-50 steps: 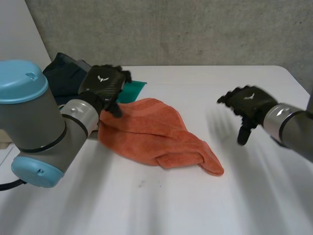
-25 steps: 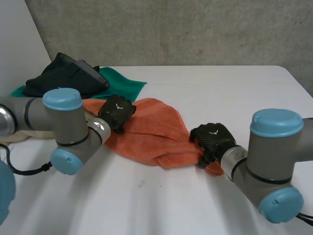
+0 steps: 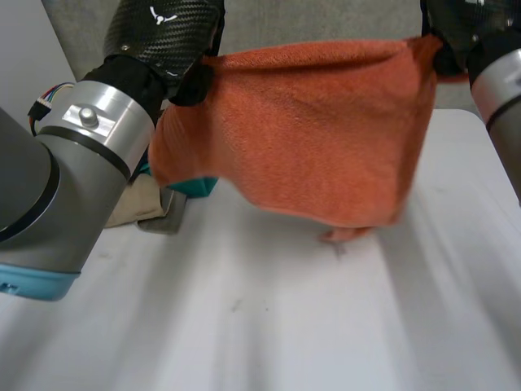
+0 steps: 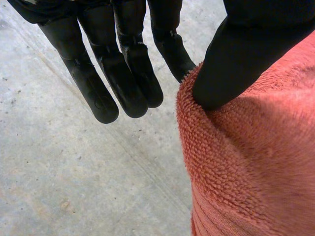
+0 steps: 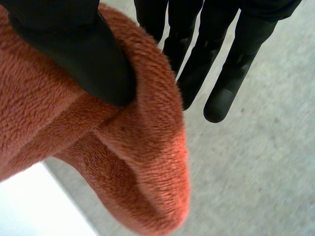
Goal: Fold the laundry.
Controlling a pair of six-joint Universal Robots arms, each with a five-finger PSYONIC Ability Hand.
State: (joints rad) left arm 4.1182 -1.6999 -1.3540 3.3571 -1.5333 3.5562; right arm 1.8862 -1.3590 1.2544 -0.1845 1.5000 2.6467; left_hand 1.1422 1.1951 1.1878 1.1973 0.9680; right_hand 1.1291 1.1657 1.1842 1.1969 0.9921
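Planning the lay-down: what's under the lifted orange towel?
Bare white table lies below the orange towel, whose lowest tip hangs near the tabletop. A teal cloth and a beige cloth peek out at its lower corner. The towel covers whatever else lies behind it.

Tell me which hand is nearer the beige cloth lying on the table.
Left. The left hand pinches an upper corner of the orange towel, raised on the side of the beige cloth; the right hand pinches the opposite corner, the towel's whole width farther away.
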